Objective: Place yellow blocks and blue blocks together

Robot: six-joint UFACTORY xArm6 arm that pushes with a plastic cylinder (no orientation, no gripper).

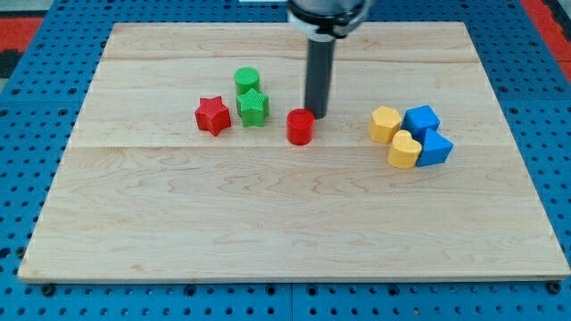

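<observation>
A pale wooden worktop [285, 223] lies on a blue perforated base [27, 53]. The arm carries no gripper, so there are no jaws to be apart or together; it ends in a straight dark rod [318, 76] that comes down from the view's top. My tip [317, 117] meets the worktop just beside the red cylinder block [301, 127], at that block's upper right edge, touching it or very nearly so; I cannot tell which.

The yellow and blue blocks sit in one tight cluster toward the view's right, well apart from my tip. A yellow hexagonal block [384, 124] is at the cluster's left, with a blue cube-like block [421, 119] just beside it on the right. Below them, a yellow rounded block [403, 149], perhaps heart-shaped, touches a second blue block [435, 148] whose shape I cannot make out clearly. All four press close together.

To the view's left of my tip stand a green cylinder block [247, 80], a green star-shaped block [253, 107] directly below and touching it, and a red star-shaped block [212, 115] just to the left of the green star.
</observation>
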